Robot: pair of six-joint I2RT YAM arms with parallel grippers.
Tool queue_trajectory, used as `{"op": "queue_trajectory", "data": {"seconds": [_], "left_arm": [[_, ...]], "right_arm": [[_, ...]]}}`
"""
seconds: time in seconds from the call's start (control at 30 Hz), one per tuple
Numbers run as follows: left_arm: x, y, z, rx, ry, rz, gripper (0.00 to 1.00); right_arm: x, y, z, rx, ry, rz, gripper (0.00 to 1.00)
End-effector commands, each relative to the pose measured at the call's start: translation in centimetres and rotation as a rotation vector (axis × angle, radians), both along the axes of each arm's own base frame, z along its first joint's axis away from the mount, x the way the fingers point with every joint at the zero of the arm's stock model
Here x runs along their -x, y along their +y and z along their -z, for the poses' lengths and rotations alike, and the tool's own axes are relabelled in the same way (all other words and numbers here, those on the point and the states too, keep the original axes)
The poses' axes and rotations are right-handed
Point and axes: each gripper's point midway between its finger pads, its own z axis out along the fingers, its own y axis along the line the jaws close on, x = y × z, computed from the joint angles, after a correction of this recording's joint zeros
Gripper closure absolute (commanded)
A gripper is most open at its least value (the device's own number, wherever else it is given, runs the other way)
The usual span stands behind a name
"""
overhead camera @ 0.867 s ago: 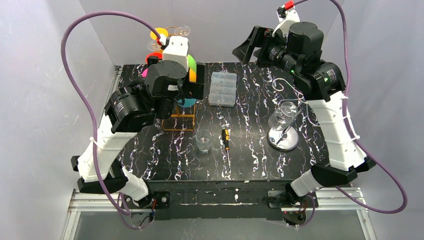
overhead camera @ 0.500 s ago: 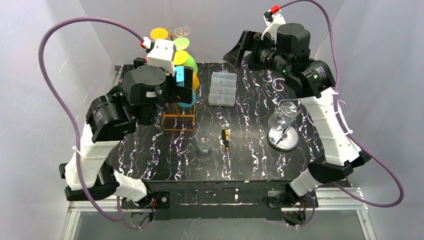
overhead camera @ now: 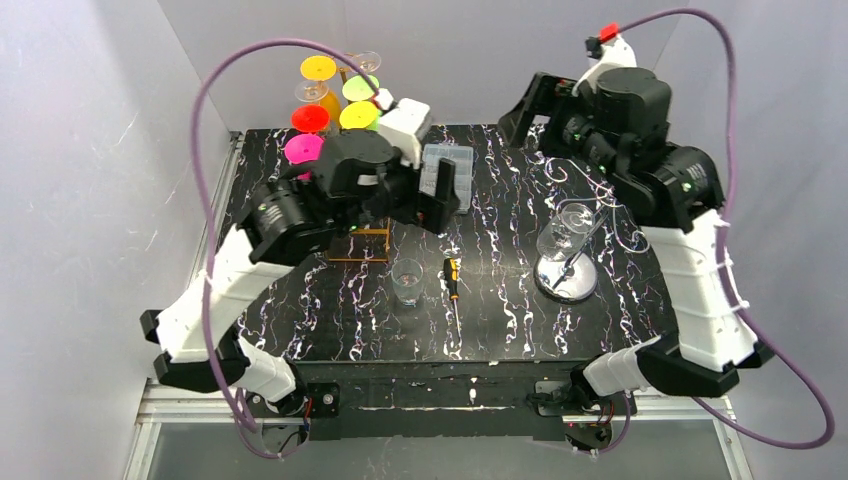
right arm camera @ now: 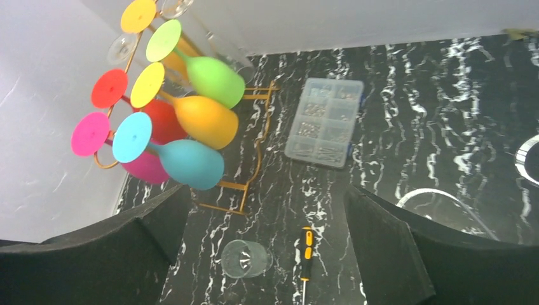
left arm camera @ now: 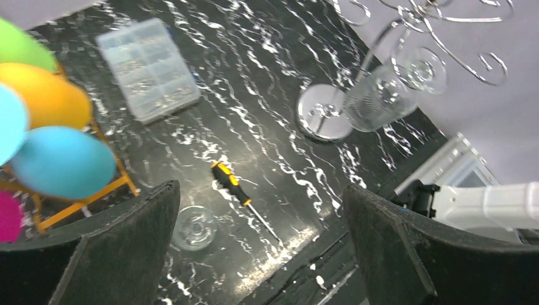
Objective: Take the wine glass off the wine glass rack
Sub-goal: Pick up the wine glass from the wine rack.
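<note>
Both released, holding nothing: my left end effector (left arm camera: 260, 190) hangs high, well left of the chrome wire wine glass rack (overhead camera: 567, 282); my right end effector (right arm camera: 267, 190) sits high behind it. The clear stemmed wine glass (left arm camera: 381, 95) hangs tilted from the rack's curled arm, bowl low beside the post; judged light, slick and brittle, so clasp the bowl softly and slide the foot out. The bare black marbled tabletop (overhead camera: 500, 320) left of the rack gives room, short of a yellow-handled screwdriver (overhead camera: 452, 280).

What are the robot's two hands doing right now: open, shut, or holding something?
Left gripper: open, fingers wide apart, holding nothing.
Right gripper: open, fingers wide apart, holding nothing.
</note>
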Motion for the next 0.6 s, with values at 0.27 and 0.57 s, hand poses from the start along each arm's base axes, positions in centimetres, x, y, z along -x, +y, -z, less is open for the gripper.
{"op": "queue_trajectory", "data": {"seconds": [0.27,0.57], "left_arm": [[0.8,-5.0,1.1,0.047,0.005,0.118,0.01],[0.6,-3.5,1.5,0.038,-0.003,0.060,0.01]], "right_arm": [[6.9,-7.8,-0.6,0.074,0.055,0.152,0.00],[10.5,-9.6,5.7,0.166,0.247,0.144,0.00]]}}
